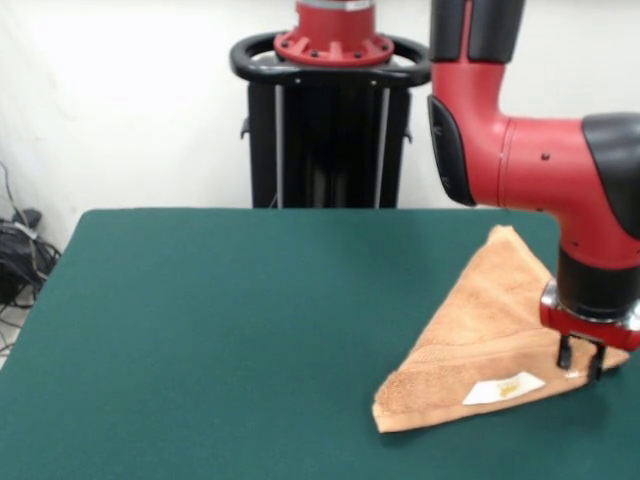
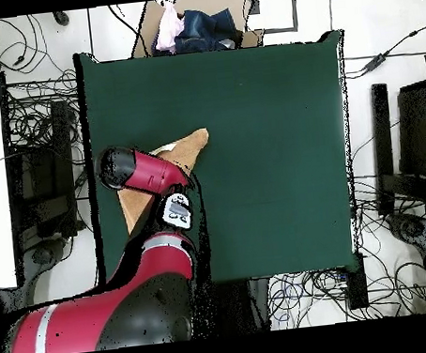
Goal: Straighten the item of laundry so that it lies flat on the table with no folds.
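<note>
At the folded towel's [image 1: 490, 340] right corner, the open gripper [image 1: 580, 358] straddles its edge; the towel's bulk stretches away left, toward the white label [image 1: 504, 388].

A robotics lab is indicated: a large dark green felt-topped table [image 2: 270, 140] is ringed by tangled black cables [image 2: 31, 118] on a pale floor, and a black pedestal [image 1: 330, 130] is set against a bare white wall.
</note>
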Robot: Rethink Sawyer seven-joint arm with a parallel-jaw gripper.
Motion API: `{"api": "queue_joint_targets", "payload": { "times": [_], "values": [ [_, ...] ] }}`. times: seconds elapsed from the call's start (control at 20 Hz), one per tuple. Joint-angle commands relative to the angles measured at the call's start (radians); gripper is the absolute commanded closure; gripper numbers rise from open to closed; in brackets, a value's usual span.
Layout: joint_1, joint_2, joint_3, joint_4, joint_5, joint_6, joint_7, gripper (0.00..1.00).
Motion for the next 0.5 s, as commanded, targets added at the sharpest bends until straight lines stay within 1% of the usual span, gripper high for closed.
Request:
{"api": "queue_joint_targets", "payload": {
  "times": [0.05,0.5],
  "values": [
    [0.015,0.139,0.144,-0.033,0.045,-0.151,0.226,1.00],
    [0.004,0.139,0.144,-0.040,0.034,-0.123,0.204,1.00]
  ]
}}
